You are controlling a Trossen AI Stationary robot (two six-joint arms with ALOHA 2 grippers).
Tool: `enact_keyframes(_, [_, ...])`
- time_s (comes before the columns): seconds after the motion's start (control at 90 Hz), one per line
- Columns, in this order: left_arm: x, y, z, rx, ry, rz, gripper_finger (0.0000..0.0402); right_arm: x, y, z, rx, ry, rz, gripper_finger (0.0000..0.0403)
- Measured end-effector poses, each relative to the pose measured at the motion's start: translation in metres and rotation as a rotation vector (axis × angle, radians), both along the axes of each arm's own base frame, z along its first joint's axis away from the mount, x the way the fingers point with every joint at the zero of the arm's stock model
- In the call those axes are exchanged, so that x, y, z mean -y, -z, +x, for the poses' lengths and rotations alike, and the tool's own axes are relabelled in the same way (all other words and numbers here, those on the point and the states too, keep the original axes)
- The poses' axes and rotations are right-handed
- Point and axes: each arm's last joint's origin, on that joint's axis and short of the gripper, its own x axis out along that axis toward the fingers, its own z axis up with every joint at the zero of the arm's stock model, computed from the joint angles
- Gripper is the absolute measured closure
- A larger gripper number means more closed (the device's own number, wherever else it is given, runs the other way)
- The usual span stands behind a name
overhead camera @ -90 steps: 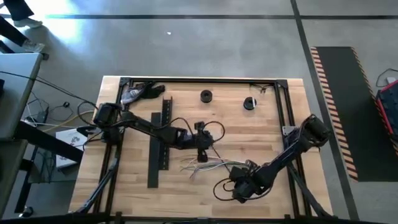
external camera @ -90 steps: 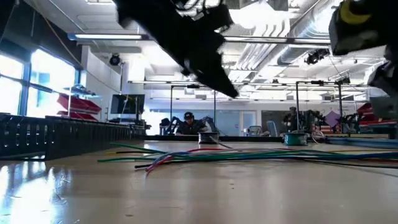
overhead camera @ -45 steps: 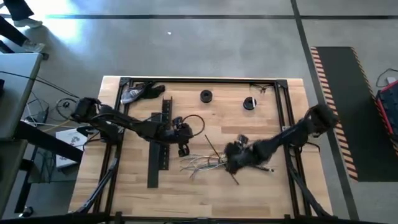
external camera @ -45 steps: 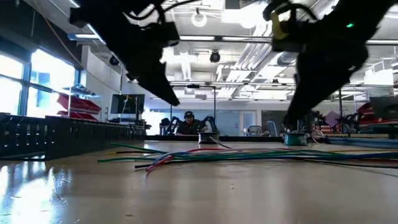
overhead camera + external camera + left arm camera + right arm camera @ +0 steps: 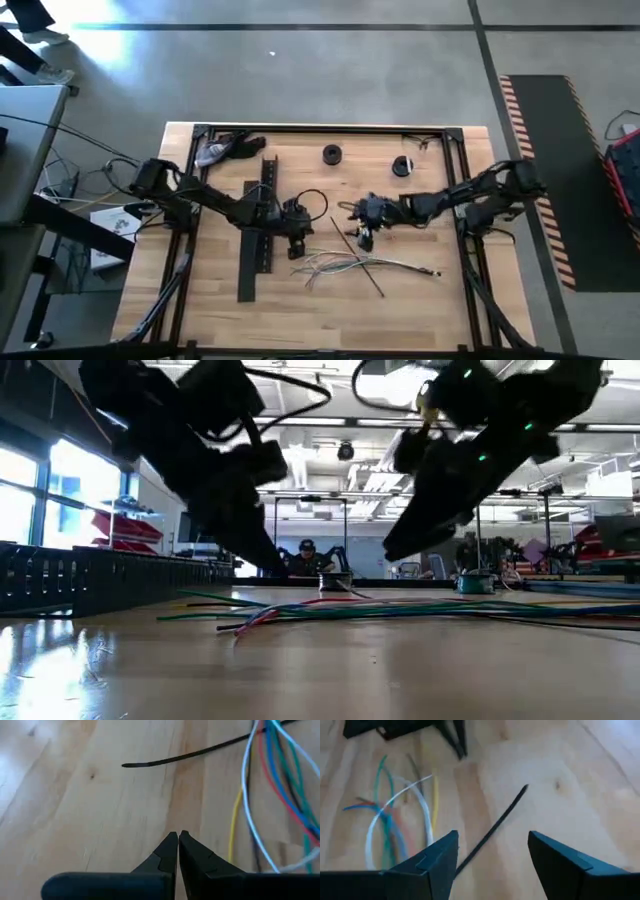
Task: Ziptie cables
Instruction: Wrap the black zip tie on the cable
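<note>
Wooden table (image 5: 420,290) filled the middle of the high view, grey floor around it; two dark arms reached inward; one loose bundle of cables (image 5: 350,265) lay in the lower centre, its long axis running left to right across the frame; one thin dark line (image 5: 355,255) crossed it diagonally; the left gripper (image 5: 296,243), fingers clenched together and holding nothing, hovered just left of the bundle; the right gripper (image 5: 362,238), fingers spread wide and empty, hovered just above it; two black channels (image 5: 258,230) lay lengthwise at centre left; two dark spools sat near the upper edge.
</note>
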Motion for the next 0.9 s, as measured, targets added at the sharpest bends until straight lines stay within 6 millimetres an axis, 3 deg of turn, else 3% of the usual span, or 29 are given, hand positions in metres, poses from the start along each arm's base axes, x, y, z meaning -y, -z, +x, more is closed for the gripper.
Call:
enact_keyframes(0.078, [0.001,0.010,0.005,0.015,0.015,-0.016,0.0402,0.006,0.002,-0.001,-0.012,-0.063,0.055,0.0178])
enact_keyframes(0.167, [0.001,0.018,0.011,0.053,0.020,-0.029,0.0402,-0.002,-0.004,-0.007,-0.049,-0.111,0.115,0.0178])
enact_keyframes(0.433, [-0.021,0.023,0.028,0.017,0.086,-0.068,0.0402,-0.082,-0.032,-0.040,-0.188,-0.078,0.156,0.0179])
enact_keyframes(0.633, [-0.046,0.018,0.049,0.099,0.085,-0.014,0.0402,-0.129,-0.027,-0.068,-0.344,0.076,0.248,0.0179])
enact_keyframes(0.9, [-0.056,0.031,0.073,0.124,0.116,-0.051,0.0402,-0.162,-0.009,-0.093,-0.473,0.275,0.332,0.0179])
